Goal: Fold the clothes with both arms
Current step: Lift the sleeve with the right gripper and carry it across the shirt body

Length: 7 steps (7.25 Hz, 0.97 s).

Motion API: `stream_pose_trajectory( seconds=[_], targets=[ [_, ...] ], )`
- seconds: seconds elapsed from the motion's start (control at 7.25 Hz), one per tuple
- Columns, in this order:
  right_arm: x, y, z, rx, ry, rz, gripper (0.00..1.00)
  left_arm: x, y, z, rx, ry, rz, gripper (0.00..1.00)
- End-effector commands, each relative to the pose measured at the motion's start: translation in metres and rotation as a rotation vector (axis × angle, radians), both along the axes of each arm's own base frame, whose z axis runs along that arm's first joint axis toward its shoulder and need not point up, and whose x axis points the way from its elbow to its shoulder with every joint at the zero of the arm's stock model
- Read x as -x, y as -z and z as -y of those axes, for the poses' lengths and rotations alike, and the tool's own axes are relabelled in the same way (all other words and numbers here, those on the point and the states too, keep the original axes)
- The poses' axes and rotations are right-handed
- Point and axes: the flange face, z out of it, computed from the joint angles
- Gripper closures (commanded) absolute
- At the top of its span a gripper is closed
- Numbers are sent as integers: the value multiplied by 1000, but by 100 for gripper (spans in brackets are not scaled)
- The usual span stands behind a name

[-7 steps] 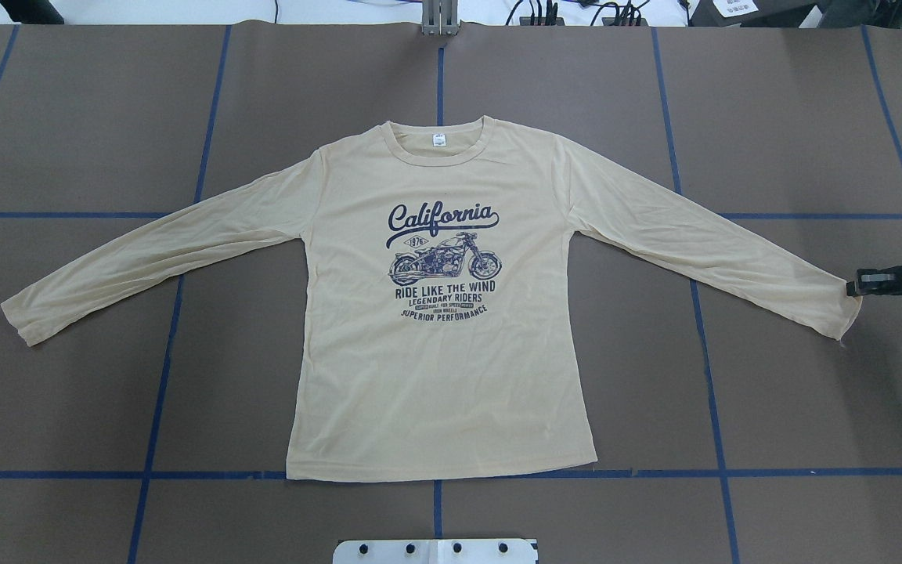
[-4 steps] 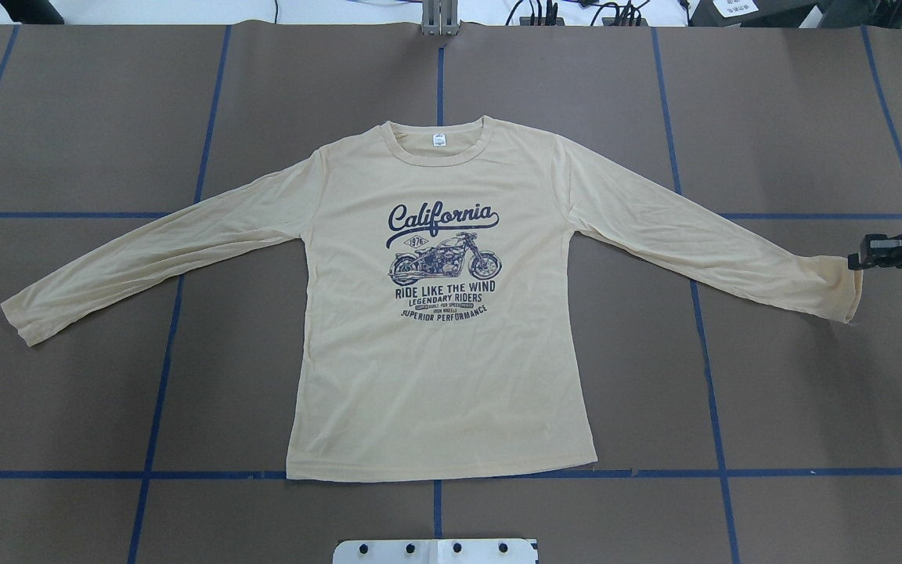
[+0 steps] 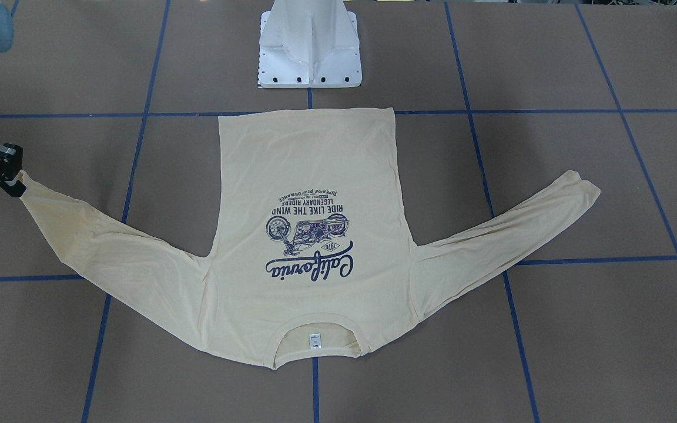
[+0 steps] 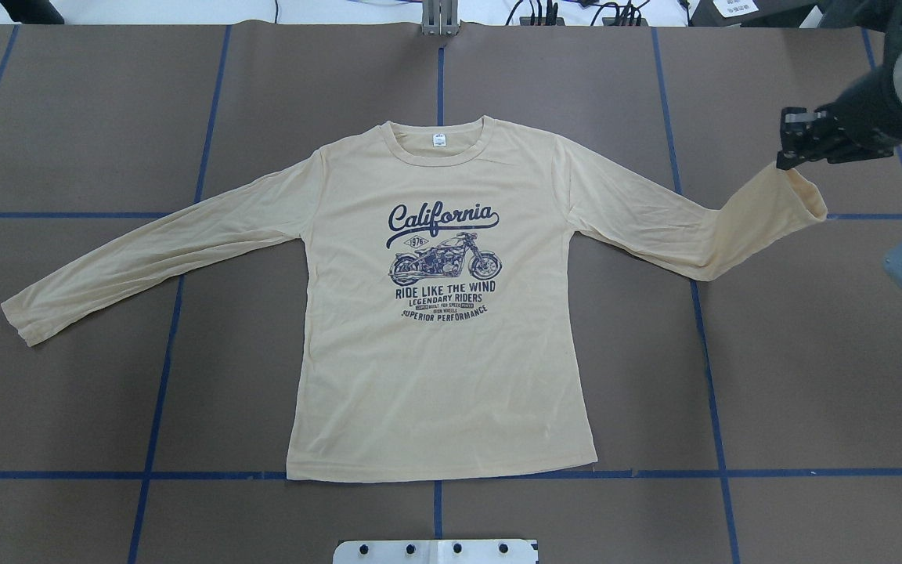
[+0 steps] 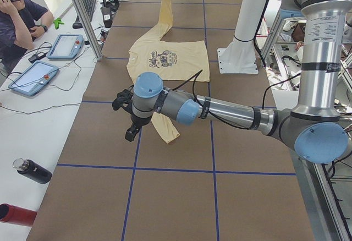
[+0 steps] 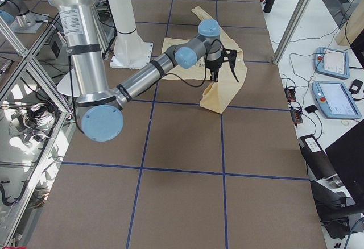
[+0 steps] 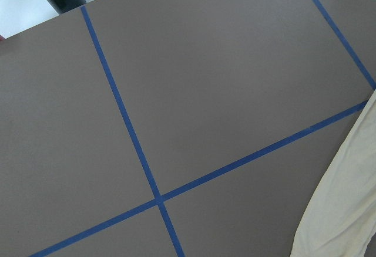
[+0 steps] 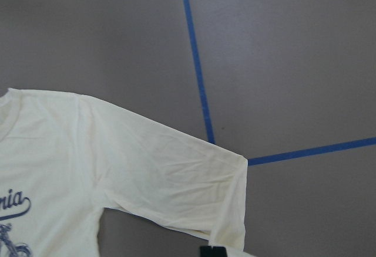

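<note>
The cream-yellow shirt [image 4: 443, 376] lies flat, print up, collar at the far side; it also shows in the front view [image 3: 309, 153]. My right gripper [image 4: 784, 157] is shut on the cuff of its right-hand sleeve [image 4: 764, 219] and holds it above the table, so the sleeve bends at mid-length. In the front view the right gripper [image 3: 14, 179] is at the left edge. The other sleeve [image 4: 106, 274] lies flat. My left gripper [image 5: 127, 121] hovers beside that sleeve's cuff [image 5: 168, 131], apart from it; I cannot tell whether it is open or shut.
The white pedestal base [image 3: 310, 47] stands at the near edge behind the shirt's hem. Blue tape lines [image 4: 161, 376] cross the brown table. In the left side view, an operator [image 5: 19, 15], tablets [image 5: 66, 45], a metal post [image 5: 82, 15] and a bottle [image 5: 33, 170] line the far side.
My right gripper has lifted the sleeve cuff off the table and carried it toward the far side and inward. The sleeve has gone from lying straight to bent. The rest of the shirt has not moved.
</note>
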Motion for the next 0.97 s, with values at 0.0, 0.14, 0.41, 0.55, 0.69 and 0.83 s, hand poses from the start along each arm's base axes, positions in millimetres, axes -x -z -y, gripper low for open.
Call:
stream_pose_trajectory(
  seconds=[0.0,0.14,0.41,0.55,0.69,0.83],
  targets=[
    [80,106,1,32,-71,-40,100,0,-6,1,10,-1,0,0],
    [121,144,7,22,-126,-40,100,0,-9,4,16,-2,1,0],
    [205,226,38,31,-191,-48,100,0,-14,5,24,-1,2,0],
    [248,274,53,43,-216,-66,100,0,-17,5,30,-1,2,0],
    [288,318,58,70,-223,-76,100,0,-20,6,36,-2,1,0],
    [322,347,62,54,-236,-63,100,0,-25,8,35,-2,1,0]
  ],
)
